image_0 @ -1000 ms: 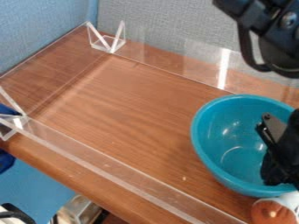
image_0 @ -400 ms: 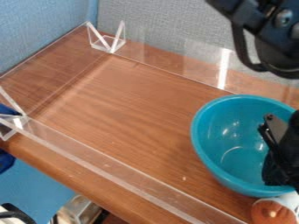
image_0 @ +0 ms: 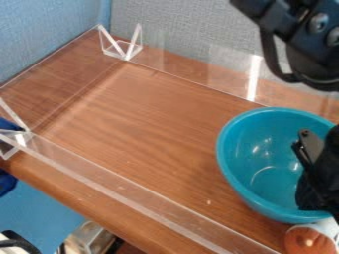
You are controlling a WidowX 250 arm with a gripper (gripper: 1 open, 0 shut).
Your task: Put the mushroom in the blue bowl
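My gripper (image_0: 319,203), jaws fully closed though I can't see on what, sits just above the mushroom (image_0: 308,240), with the blue bowl (image_0: 252,159) right alongside.

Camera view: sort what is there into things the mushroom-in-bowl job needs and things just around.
Job:
- mushroom, at the bottom edge by the bowl
- blue bowl
- gripper, shut, low by the bowl's right side

Just around:
- clear plastic walls
- wooden table
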